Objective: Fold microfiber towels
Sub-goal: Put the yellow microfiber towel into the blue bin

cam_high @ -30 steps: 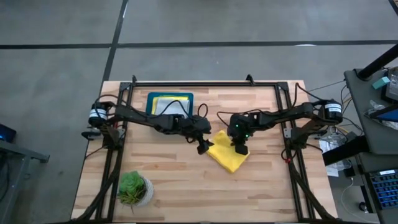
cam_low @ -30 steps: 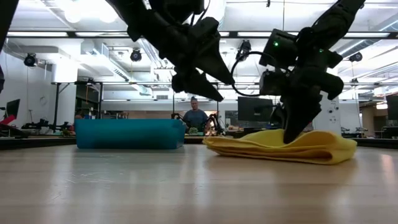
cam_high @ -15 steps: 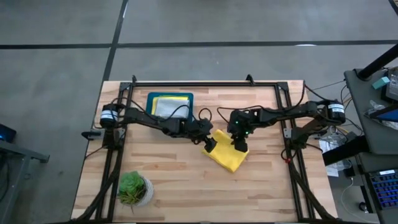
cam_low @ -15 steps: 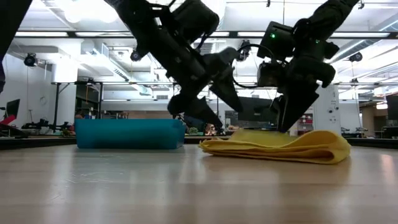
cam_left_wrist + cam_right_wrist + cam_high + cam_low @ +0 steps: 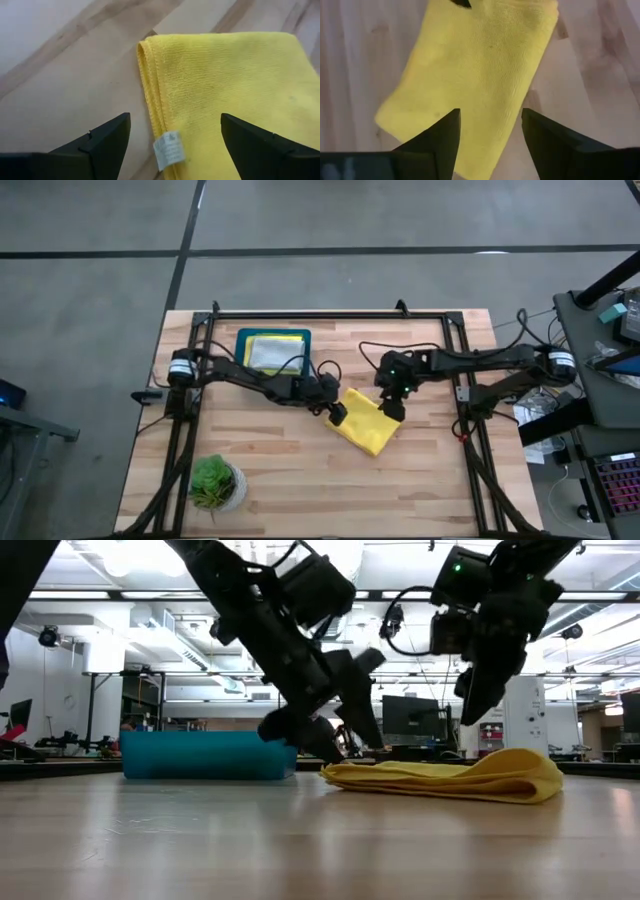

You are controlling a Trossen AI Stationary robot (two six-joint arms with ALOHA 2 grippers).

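Observation:
A yellow microfiber towel (image 5: pixel 367 425) lies folded flat on the wooden table; the low view shows its stacked layers (image 5: pixel 450 778). My left gripper (image 5: pixel 337 413) is open and low at the towel's left end. Its fingers straddle the folded edge with the white tag (image 5: pixel 167 150), and no touch shows. My right gripper (image 5: pixel 392 406) is open and hangs above the towel's far right part (image 5: pixel 485 75), clear of it (image 5: pixel 478 700). More towels (image 5: pixel 270 350) lie in the teal tray (image 5: pixel 243 348).
The teal tray (image 5: pixel 200 755) stands at the far left of the table. A small green potted plant (image 5: pixel 213 483) sits at the near left corner. Bare wood lies in front of the towel and to its right. A person shows far behind the table.
My right gripper has opened, let go of the yellow towel and risen off it, drifting toward the far right. My left gripper has come down and slightly right to the towel's left end, staying open. The towel has stayed folded on the table.

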